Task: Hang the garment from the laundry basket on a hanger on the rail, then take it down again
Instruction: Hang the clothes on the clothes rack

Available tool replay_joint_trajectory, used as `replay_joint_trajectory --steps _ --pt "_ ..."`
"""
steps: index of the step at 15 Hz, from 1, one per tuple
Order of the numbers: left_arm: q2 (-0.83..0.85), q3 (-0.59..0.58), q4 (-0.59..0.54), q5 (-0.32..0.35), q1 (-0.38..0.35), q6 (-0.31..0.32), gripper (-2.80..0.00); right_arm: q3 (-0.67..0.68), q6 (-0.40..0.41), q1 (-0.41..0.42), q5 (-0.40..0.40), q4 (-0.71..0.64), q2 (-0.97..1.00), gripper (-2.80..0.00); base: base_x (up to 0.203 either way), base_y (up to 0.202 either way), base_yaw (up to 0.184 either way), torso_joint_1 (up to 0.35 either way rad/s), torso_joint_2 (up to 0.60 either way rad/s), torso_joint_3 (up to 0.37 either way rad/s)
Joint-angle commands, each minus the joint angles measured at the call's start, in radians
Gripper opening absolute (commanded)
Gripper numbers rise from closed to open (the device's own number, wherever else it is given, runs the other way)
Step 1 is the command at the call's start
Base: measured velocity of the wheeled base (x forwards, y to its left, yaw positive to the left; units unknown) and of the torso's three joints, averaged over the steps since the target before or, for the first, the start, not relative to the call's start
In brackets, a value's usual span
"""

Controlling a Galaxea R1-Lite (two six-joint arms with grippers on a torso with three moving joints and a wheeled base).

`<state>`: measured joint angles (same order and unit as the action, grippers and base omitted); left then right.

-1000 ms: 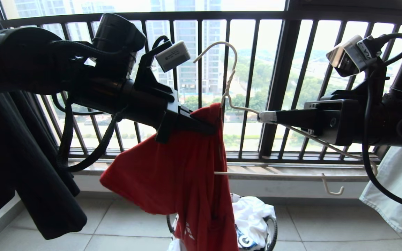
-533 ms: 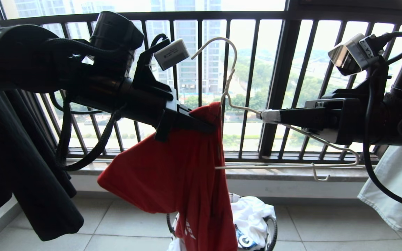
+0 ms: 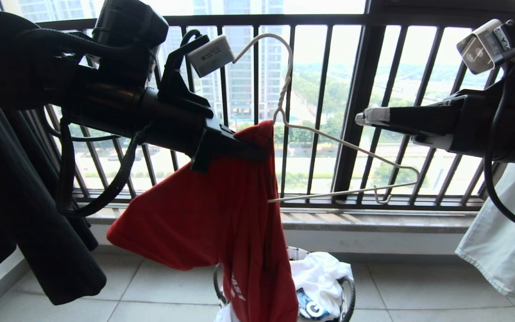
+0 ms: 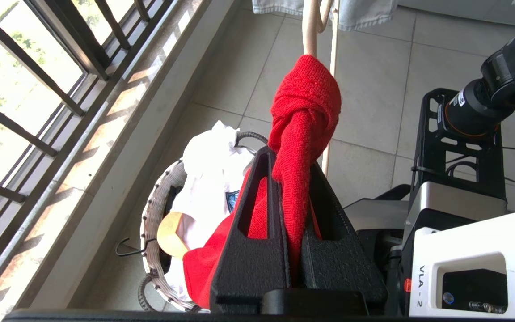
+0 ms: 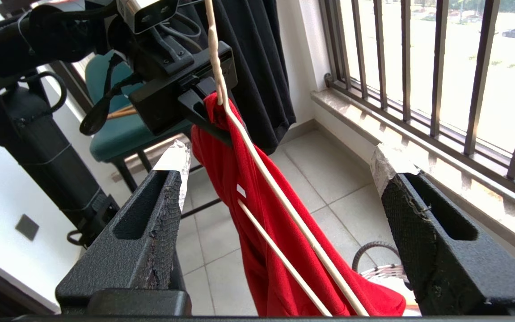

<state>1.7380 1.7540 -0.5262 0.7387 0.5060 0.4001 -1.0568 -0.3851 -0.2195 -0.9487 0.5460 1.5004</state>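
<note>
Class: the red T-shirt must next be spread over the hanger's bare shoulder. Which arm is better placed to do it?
Probably the right. The right gripper is open and empty beside the hanger; the left gripper is shut on the red T-shirt.

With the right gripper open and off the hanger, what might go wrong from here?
1. The hanger is carried only where the left gripper pinches the red T-shirt on it; it could tilt or slip out.
2. Only one shoulder is threaded, so the shirt may slide off toward the laundry basket.
3. The right gripper may miss the thin wire on regrasping.
</note>
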Motion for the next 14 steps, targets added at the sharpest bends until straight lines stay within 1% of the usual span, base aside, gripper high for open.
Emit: replay_joint_trajectory --steps 1,2,4,5,6,8,10,11,12,14 --pt "-0.029 0.002 -0.003 0.001 -0.004 -0.01 -2.8 -0.068 -0.099 0.056 -0.004 -0.015 -0.006 0.0 0.0 0.0 0.0 0.0 0.0 0.0" --pt "-0.039 0.004 -0.003 -0.007 -0.01 -0.021 -2.8 -0.082 -0.115 0.066 -0.003 -0.043 -0.025 0.0 0.0 0.0 0.0 0.0 0.0 0.0" --pt "-0.053 0.006 0.001 -0.059 -0.02 -0.049 -2.8 -0.101 -0.118 0.067 -0.004 -0.136 -0.067 0.0 0.0 0.0 0.0 0.0 0.0 0.0" --pt "-0.058 0.009 0.003 -0.07 -0.035 -0.063 -2.8 -0.12 -0.118 0.062 -0.005 -0.18 -0.069 0.0 0.0 0.0 0.0 0.0 0.0 0.0" --pt "-0.062 0.013 0.004 -0.07 -0.054 -0.07 -2.8 -0.139 -0.11 0.059 -0.007 -0.23 -0.063 -2.8 0.0 0.0 0.0 0.0 0.0 0.0" --pt "-0.053 0.051 0.005 -0.071 -0.073 -0.073 -2.8 -0.152 -0.021 0.057 -0.008 -0.317 -0.054 -2.8 0.0 0.0 0.0 0.0 0.0 0.0" --pt "-0.049 0.069 0.005 -0.071 -0.083 -0.101 -2.8 -0.198 0.037 0.016 -0.007 -0.476 -0.05 -2.8 0.0 0.0 0.0 0.0 0.0 0.0" --pt "-0.049 0.072 0.006 -0.071 -0.084 -0.118 -2.8 -0.228 0.093 -0.005 0.003 -0.572 -0.036 -2.8 0.0 0.0 0.0 0.0 0.0 0.0" --pt "-0.049 0.074 0.006 -0.071 -0.083 -0.128 -2.8 -0.258 0.17 -0.038 0.044 -0.678 -0.016 -2.8 0.0 0.0 0.0 0.0 0.0 0.0" --pt "-0.053 0.073 0.006 -0.071 -0.084 -0.154 -2.8 -0.291 0.294 -0.127 0.22 -0.804 0.025 -2.8 0.0 0.0 0.0 0.0 0.0 0.0"
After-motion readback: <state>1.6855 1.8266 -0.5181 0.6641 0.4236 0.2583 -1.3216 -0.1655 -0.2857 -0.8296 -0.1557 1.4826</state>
